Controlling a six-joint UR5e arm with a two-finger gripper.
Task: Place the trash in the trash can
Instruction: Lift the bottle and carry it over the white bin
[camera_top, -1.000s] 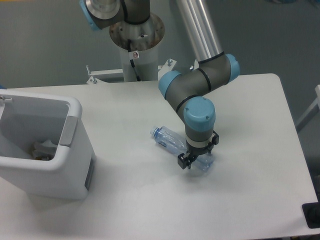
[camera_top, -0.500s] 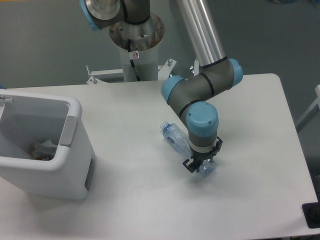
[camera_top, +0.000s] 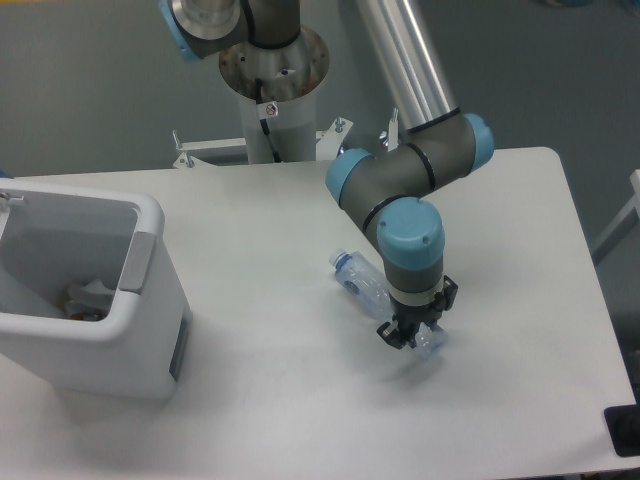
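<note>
My gripper (camera_top: 416, 334) points straight down, fingers closed on the base end of the crushed bottle (camera_top: 366, 284). The bottle's body runs up and to the left from the grip, cap end farthest from me. It tilts, cap end low; whether that end has fully cleared the table (camera_top: 520, 250) I cannot tell.

I judge the grip sits at the base because that end lay open to a top-down approach; the cost is a long lever hanging off one side of my fingers, so the bottle may swing or slip in transit.

The trash can (camera_top: 150, 215) stands far to the left of my gripper, mouth open upward. Something crumpled (camera_top: 85, 298) lies on its floor — possibly the wrapper, too indistinct to say.

Next, as I judge it: lift clear, carry left over the rim, release above the opening.
</note>
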